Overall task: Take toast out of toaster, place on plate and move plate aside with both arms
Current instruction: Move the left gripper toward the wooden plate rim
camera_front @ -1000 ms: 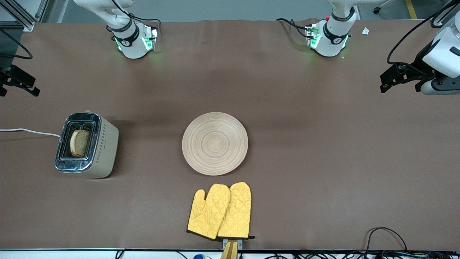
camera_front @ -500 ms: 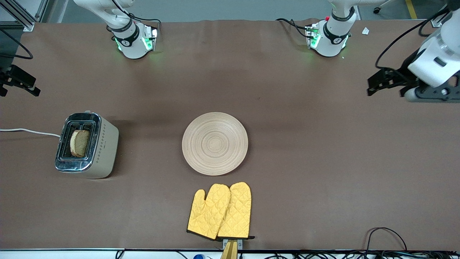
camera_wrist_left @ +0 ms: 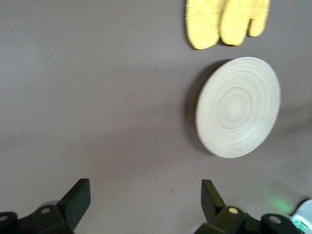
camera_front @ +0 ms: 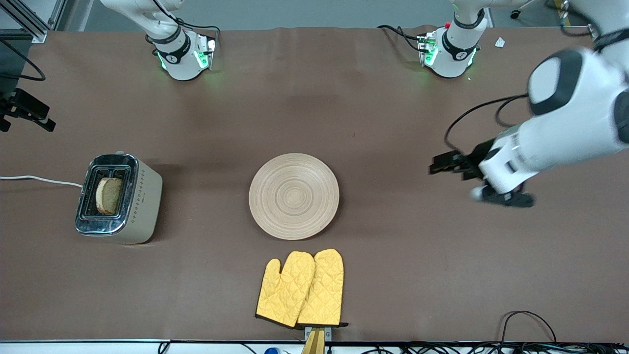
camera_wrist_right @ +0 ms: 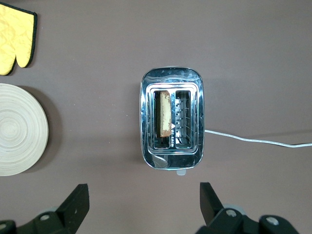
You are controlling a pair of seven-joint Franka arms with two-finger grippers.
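The toast (camera_front: 109, 195) stands upright in one slot of the toaster (camera_front: 140, 201), toward the right arm's end of the table; the right wrist view shows the toast (camera_wrist_right: 165, 114) edge-on in the toaster (camera_wrist_right: 171, 119). The round wooden plate (camera_front: 294, 195) lies empty mid-table. My left gripper (camera_front: 442, 163) hangs open over bare table between the plate and the left arm's end, with the plate (camera_wrist_left: 239, 107) showing ahead of its empty fingers (camera_wrist_left: 145, 197). My right gripper (camera_front: 24, 112) waits open at the right arm's end; its fingers (camera_wrist_right: 144, 202) hold nothing, short of the toaster.
Two yellow oven mitts (camera_front: 300, 289) lie side by side, nearer to the front camera than the plate. A white power cord (camera_front: 39, 179) runs from the toaster off the right arm's end of the table. Cables (camera_front: 528, 324) lie along the near edge.
My left arm has swung in from the left arm's end of the table toward the plate, its gripper still open. The right arm, toast and plate have not moved.
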